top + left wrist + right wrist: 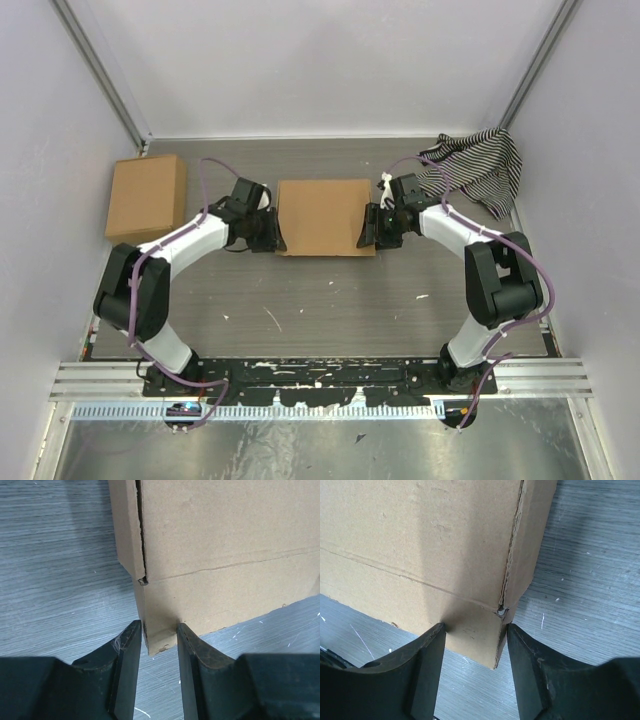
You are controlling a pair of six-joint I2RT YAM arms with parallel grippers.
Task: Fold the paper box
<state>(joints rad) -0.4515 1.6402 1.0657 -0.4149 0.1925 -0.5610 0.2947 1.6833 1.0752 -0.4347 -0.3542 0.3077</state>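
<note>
In the left wrist view the paper box (225, 540) runs off the top and right edges, so only one lower corner shows. The right wrist view cuts it off at the top and left. The left gripper (159, 630) and right gripper (476, 630) each straddle a corner, cut off by the bottom edge. Whether they pinch the cardboard or merely flank it cannot be told. From above, the fingertips are too small and dark to make out, and the box's closed top hides its inside

Lighting: bright, diffuse, overhead. Soft shadow band crosses the plain brown cardboard paper box (430, 555). Wrist views sharp.
</note>
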